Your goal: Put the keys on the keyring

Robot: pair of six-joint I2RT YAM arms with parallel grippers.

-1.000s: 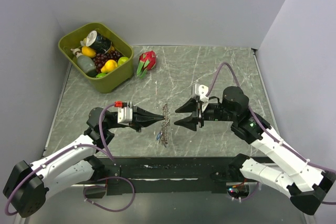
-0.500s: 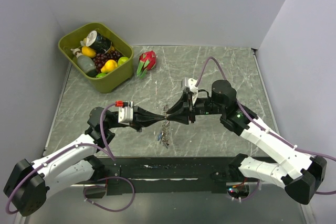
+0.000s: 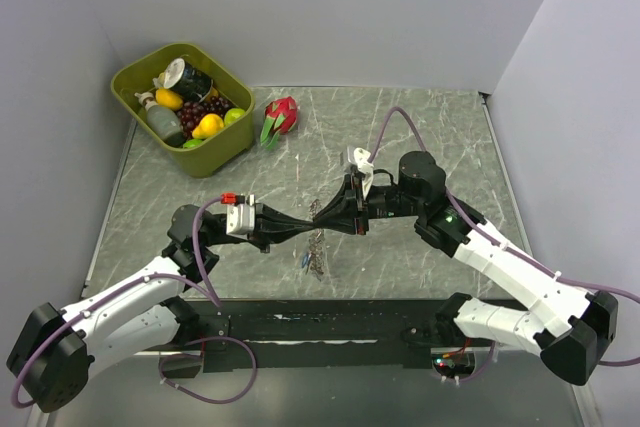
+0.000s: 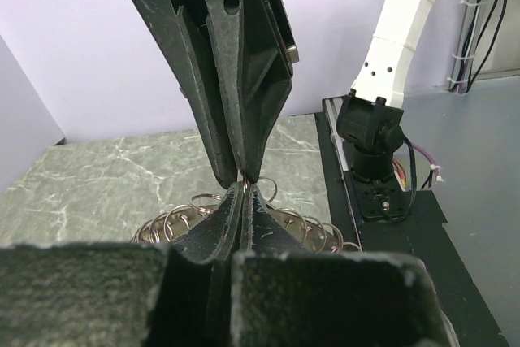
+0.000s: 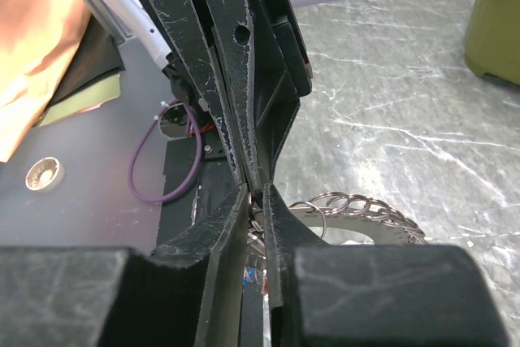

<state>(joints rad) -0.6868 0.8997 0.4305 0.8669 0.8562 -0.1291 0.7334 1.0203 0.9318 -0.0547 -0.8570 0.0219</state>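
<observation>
Keyring point(image 5: 357, 207) held in the air well above mid-table point(image 3: 420, 127), caught between both pincers.
Left gripper point(image 4: 245, 194): closed tight on ring wire.
Right gripper point(image 5: 256, 201): nose-to-nose with left, jaws narrowed to slit round same wire. Clamped or not, can't tell.
Keys point(image 3: 306, 261) bunched just below ring, toward arm bases. Hanging or lying, unclear.
Risks, my guess:
- tips so close they knock each other
- thin wire slips or twists out, ring drops
- opposing pulls bend ring
</observation>
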